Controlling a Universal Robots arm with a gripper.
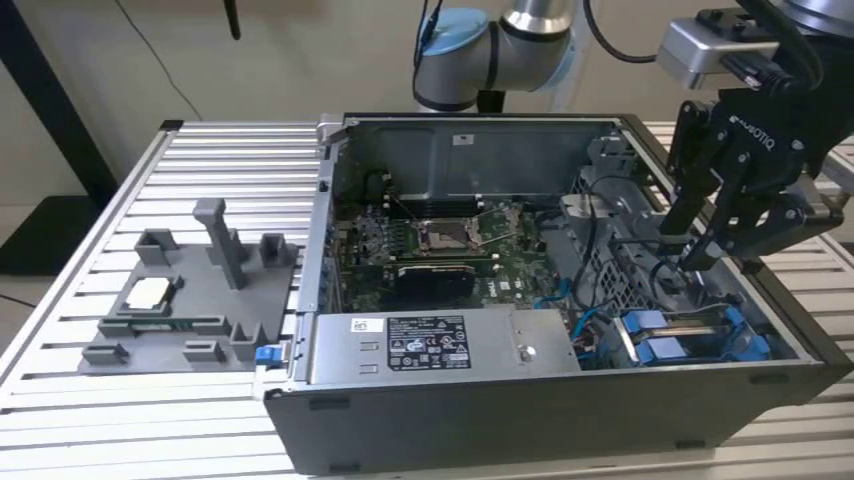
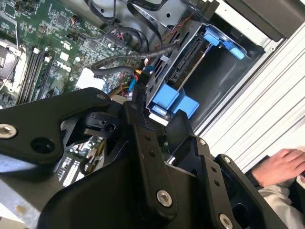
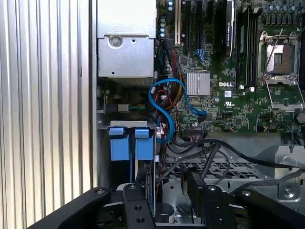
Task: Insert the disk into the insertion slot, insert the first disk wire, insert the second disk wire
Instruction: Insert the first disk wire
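While the tool hovers, the label faces upward.

The tabletop is made of long silver metal strips that lie side by side, with thin dark gaps between them. The strips are shiny and catch the light. In the first wrist view the strips run in straight lines, and in the second wrist view the strips look pale and bright. Behind the tabletop's far edge there is a plain cream wall. A thick black post leans across the wall by the tabletop's far corner on the exterior view's left. It goes down to a flat black foot on the floor. The floor there is pale. The light is soft and even
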